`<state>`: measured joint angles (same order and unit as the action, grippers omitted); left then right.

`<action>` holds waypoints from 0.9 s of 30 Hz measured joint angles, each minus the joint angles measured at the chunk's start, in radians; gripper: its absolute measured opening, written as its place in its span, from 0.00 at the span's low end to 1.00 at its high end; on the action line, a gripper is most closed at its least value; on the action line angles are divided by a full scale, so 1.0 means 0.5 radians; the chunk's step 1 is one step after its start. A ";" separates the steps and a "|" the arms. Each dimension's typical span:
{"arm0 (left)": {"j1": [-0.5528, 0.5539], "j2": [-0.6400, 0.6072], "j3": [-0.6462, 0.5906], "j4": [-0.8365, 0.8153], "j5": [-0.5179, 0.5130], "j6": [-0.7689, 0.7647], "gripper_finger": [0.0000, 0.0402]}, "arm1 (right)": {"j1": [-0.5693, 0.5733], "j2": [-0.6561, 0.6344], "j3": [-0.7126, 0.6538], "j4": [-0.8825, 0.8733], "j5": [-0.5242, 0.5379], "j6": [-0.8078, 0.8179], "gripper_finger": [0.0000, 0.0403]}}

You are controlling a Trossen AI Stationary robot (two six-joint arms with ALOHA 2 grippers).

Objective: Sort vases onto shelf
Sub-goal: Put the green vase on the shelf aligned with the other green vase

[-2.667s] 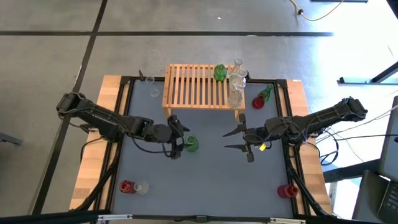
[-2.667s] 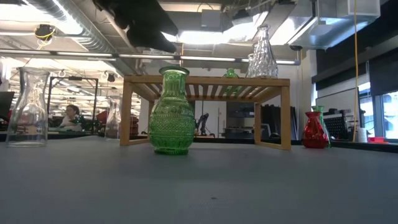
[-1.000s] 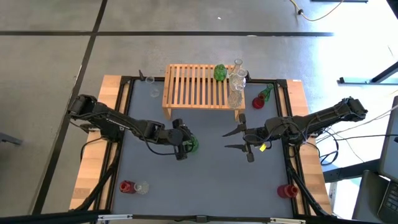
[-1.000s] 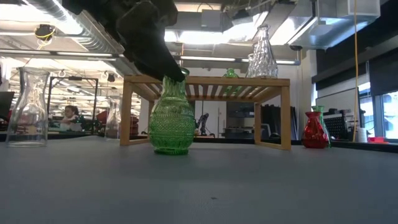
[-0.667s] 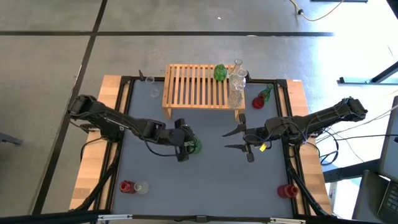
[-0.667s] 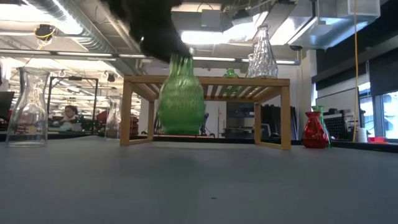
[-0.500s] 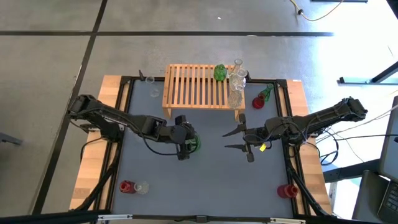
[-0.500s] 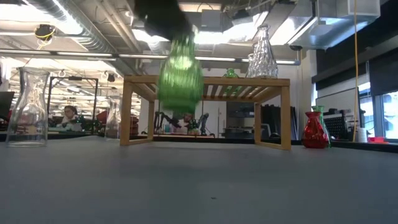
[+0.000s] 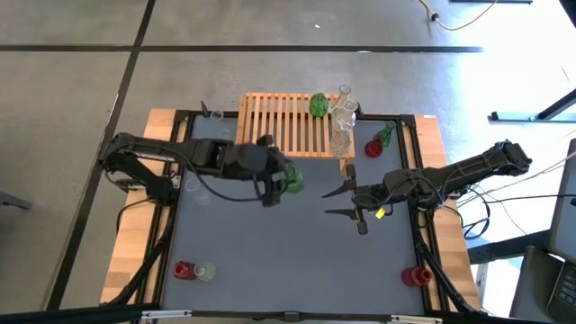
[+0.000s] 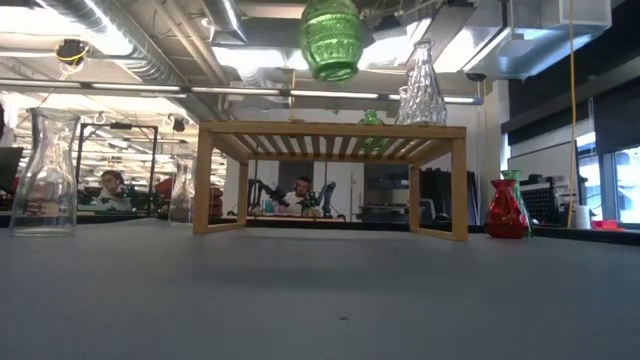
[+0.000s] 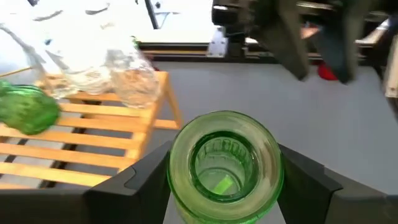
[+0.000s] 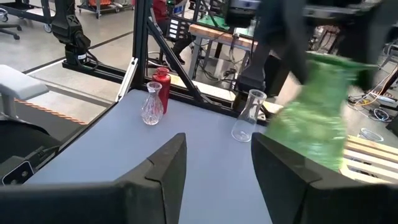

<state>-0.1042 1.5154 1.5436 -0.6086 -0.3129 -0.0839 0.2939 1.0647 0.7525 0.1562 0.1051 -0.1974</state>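
My left gripper (image 9: 275, 176) is shut on a ribbed green vase (image 9: 291, 177), held high over the mat just in front of the shelf (image 9: 286, 126). In the low view the vase (image 10: 331, 40) hangs above the level of the shelf top (image 10: 330, 129). On the shelf's right end stand a small green vase (image 9: 318, 104) and clear glass bottles (image 9: 343, 110). My right gripper (image 9: 346, 201) hovers open to the right of the held vase, with nothing between its fingers. My left gripper pinches the green vase's neck just under the flared rim (image 11: 178, 169), one finger (image 11: 144, 179) on each side. The fingers come slanting down from the table's left. The vase hangs below them, mouth up, a little tilted, lifted clear of the mat.
A red vase and a green one (image 9: 380, 141) stand right of the shelf. A clear carafe (image 9: 221, 127) stands to its left. A red and a clear vase (image 9: 193, 270) sit near left, a red one (image 9: 416, 275) near right. The mat's middle (image 9: 297, 252) is bare.
My left gripper has risen from the mat with the green vase and gone a little toward the far edge and the shelf. The vase, which stood on the mat, is now lifted clear, above the level of the shelf top.
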 joint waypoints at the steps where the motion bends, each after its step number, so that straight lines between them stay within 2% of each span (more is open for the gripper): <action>1: 0.027 0.001 0.016 -0.008 0.005 0.023 0.57 | 0.000 0.000 0.000 0.000 0.000 0.001 0.42; 8: 0.217 0.005 0.131 -0.019 0.095 0.159 0.57 | 0.000 -0.032 0.003 0.187 0.001 -0.142 0.42; 10: 0.287 0.019 0.172 -0.015 0.142 0.194 0.57 | 0.001 -0.069 0.047 0.146 0.032 -0.160 0.42; 16: 0.527 0.129 0.314 -0.015 0.258 0.337 0.57 | 0.001 -0.167 0.237 -0.169 0.333 -0.289 0.42; 20: 0.674 0.299 0.481 -0.067 0.377 0.404 0.57 | 0.000 -0.180 0.315 -0.215 0.591 -0.459 0.42; 27: 0.877 0.599 0.805 -0.229 0.436 0.529 0.57 | 0.000 -0.180 0.356 -0.213 0.965 -0.662 0.42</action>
<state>0.3345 1.8149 1.9460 -0.7233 -0.0951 0.1806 0.2939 0.9749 0.9302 0.0497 0.5874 -0.5283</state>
